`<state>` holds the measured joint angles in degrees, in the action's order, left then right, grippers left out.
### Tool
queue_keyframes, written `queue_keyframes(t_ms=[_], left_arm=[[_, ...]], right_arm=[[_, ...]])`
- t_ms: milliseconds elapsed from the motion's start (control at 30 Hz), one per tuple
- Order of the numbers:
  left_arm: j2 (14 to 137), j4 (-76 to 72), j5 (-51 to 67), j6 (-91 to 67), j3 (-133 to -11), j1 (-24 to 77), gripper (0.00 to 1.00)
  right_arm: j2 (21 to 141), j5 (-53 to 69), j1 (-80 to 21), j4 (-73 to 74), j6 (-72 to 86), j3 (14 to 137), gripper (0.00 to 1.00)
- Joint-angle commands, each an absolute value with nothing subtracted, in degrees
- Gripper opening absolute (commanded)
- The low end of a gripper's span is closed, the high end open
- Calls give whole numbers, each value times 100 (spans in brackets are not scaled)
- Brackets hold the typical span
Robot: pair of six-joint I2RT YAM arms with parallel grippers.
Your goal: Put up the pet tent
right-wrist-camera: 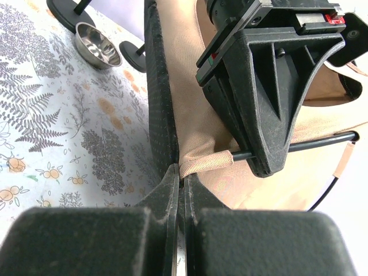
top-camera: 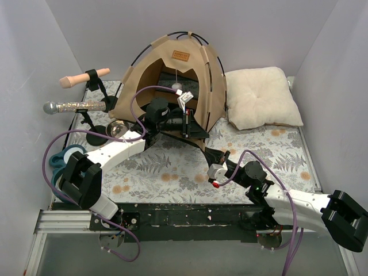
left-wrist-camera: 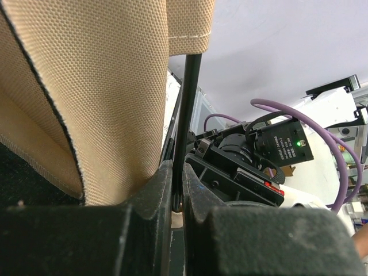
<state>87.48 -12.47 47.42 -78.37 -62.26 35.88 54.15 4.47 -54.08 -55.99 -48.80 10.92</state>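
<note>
1. At the far left, the microphone [top-camera: 75,106] on its stand and the steel bowl [top-camera: 118,129] sit just beside the left forearm. The side wall is close behind them, so a leftward sweep of that arm would likely knock them over.
2. The left tool [left-wrist-camera: 177,172] is clamped narrow on the thin black pole [left-wrist-camera: 187,115], right where it leaves the tan sleeve. The pole looks slick and springy. If it is bent harder, it could slide through the fingers or snap free.
3. The pet tent [top-camera: 172,63] stands at the back centre of the counter [top-camera: 172,172], arched doorway toward the arms. Nothing pins it down, so an uneven pull from either arm could drag or tip the whole shell.
4. The right tool [right-wrist-camera: 181,178] is pinched shut on the sleeve end at the tent's front right corner, almost touching the left tool. Fingers this close could collide, and the fabric could slip out of the grip.
5. The cream pillow [top-camera: 261,95] presses against the tent's right side and blocks any shift that way. The open room I can see is the printed counter in front, between the two arms.
</note>
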Motion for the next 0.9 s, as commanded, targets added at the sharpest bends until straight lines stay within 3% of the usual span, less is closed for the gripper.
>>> queue_keyframes(t_ms=[0,800,867], left_arm=[[8517,-1573,3771,-7673,-6223,3392,0],[8288,-1696,3753,-7568,-5748,3498,0],[8244,-1583,3692,-7454,-5879,3481,12]], right_arm=[[5484,941,-5616,-5396,-4465,1257,1],[5353,-554,-5616,-4096,-2216,1916,1],[5248,-545,-5616,-3930,-2057,1881,1]])
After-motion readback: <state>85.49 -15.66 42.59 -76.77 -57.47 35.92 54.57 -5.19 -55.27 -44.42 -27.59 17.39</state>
